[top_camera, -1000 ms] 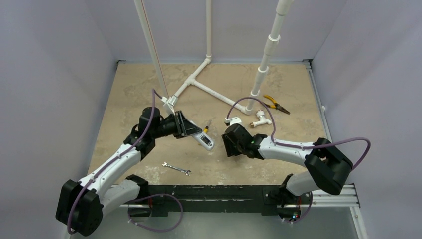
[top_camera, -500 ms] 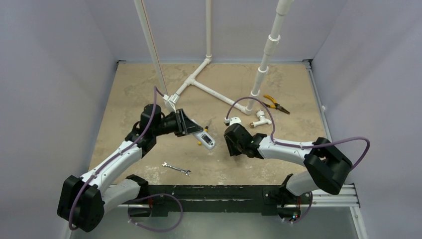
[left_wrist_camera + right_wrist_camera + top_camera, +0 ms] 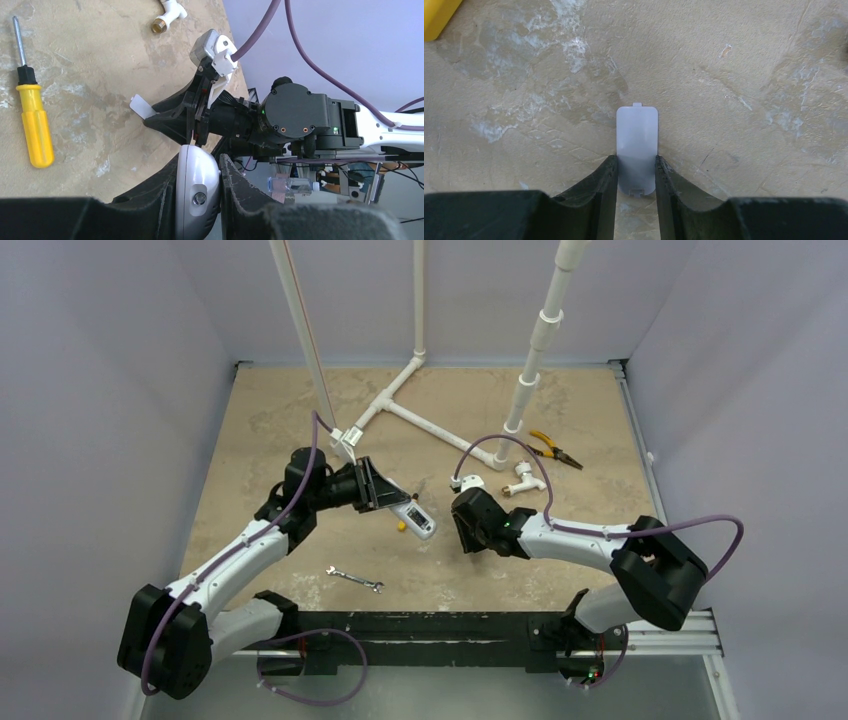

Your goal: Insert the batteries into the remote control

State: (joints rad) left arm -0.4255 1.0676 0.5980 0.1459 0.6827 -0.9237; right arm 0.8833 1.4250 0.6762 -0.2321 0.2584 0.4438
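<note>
yellow screwdriver (image 3: 34,130), wrench (image 3: 355,579), pliers (image 3: 556,450), white pipes (image 3: 400,410)

- The right gripper (image 3: 636,162) comes in from the bottom edge, its two black fingers (image 3: 605,177) close together.
- Between them sits a small pale grey plastic cover (image 3: 637,130), oblong with rounded corners and a little tab at each short end. Both fingers touch its long sides along the near half.
- Beneath lies a tan, mottled stone-look tabletop (image 3: 734,90).
- A yellow corner (image 3: 435,12) pokes in at the top left, too little of it showing to name.
</note>
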